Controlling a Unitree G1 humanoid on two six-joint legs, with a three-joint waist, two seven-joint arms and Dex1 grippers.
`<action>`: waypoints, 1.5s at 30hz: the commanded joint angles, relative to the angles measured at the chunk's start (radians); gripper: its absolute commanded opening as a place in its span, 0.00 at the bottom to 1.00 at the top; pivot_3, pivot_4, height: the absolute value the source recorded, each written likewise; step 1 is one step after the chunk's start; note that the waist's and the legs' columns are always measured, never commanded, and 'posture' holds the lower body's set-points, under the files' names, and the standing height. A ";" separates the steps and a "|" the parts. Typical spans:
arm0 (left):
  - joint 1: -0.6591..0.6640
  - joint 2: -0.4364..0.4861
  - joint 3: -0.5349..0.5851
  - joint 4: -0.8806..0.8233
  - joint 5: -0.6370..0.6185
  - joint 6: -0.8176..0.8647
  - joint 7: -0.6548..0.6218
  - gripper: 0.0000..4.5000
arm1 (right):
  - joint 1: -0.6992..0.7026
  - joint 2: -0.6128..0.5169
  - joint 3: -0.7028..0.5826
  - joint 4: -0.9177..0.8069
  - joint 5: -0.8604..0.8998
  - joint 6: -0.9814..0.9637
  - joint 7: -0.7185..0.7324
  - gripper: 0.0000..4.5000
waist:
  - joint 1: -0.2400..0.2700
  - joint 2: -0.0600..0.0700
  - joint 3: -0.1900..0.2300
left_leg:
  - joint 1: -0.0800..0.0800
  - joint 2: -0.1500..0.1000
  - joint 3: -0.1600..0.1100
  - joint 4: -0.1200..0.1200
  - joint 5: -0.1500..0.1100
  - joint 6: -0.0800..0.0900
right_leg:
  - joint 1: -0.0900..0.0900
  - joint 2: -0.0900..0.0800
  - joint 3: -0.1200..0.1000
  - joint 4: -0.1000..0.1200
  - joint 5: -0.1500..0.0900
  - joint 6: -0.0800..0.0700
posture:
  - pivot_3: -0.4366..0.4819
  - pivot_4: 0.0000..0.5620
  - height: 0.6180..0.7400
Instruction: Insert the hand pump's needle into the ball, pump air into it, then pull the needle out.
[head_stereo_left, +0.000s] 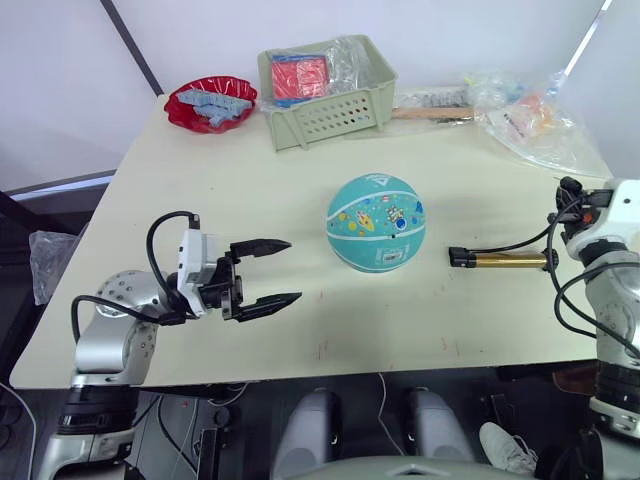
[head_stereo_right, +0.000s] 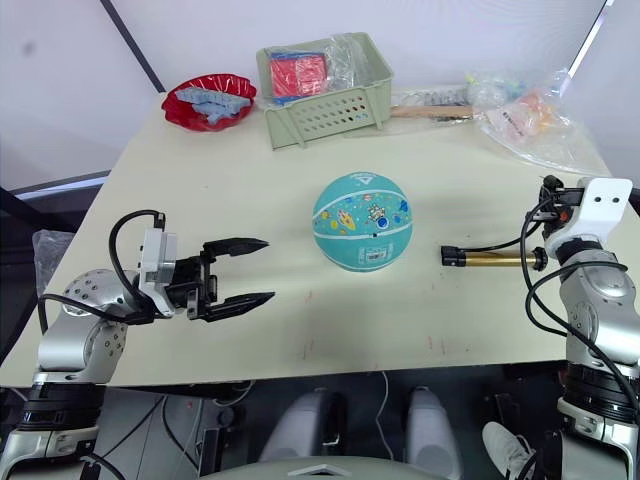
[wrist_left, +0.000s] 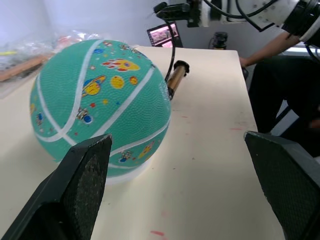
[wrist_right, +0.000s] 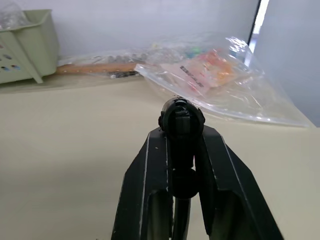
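The teal ball (head_stereo_left: 376, 222) with white seams and cartoon prints rests at the table's middle. To its right lies the hand pump (head_stereo_left: 500, 260), gold barrel flat on the table, black end toward the ball. Its thin black hose (head_stereo_left: 553, 235) curves up to my right gripper (head_stereo_left: 570, 190), held above the table's right edge. In the right wrist view, this gripper (wrist_right: 181, 137) is shut on the black fitting (wrist_right: 181, 117) at the hose tip; the needle's pin is too small to make out. My left gripper (head_stereo_left: 270, 272) stands open left of the ball, apart from it, with the ball (wrist_left: 100, 105) ahead of its fingers.
A green basket (head_stereo_left: 325, 85) with red packets stands at the back, a red bowl (head_stereo_left: 210, 103) to its left. Clear plastic bags (head_stereo_left: 530, 115) and a wooden stick (head_stereo_left: 430, 112) lie at the back right. The table's front edge (head_stereo_left: 330, 368) runs well below both grippers.
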 joint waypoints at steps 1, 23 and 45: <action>0.005 0.002 0.038 0.006 -0.016 -0.038 -0.007 1.00 | 0.011 -0.014 -0.042 -0.032 0.017 0.005 -0.012 0.54 | 0.000 0.000 0.000 | 0.000 0.000 0.000 0.000 0.000 0.000 | 0.000 0.000 0.000 0.000 0.000 0.000 | 0.48 0.27 0.98; 0.012 -0.014 0.031 0.009 -0.012 -0.051 0.006 1.00 | 0.244 -0.103 -0.085 -0.191 -0.094 -0.019 -0.035 0.98 | 0.001 0.000 0.000 | 0.001 0.000 0.000 0.001 0.000 0.000 | 0.002 0.000 0.000 0.000 0.000 0.000 | 0.48 0.27 0.98; 0.190 -0.053 0.088 0.118 0.110 -0.159 0.217 1.00 | 0.605 -0.097 -0.058 0.062 0.129 -0.538 0.735 0.98 | 0.003 -0.002 -0.002 | 0.006 0.003 -0.002 0.002 0.000 -0.001 | 0.007 0.003 0.000 0.000 -0.002 -0.005 | 0.48 0.27 0.98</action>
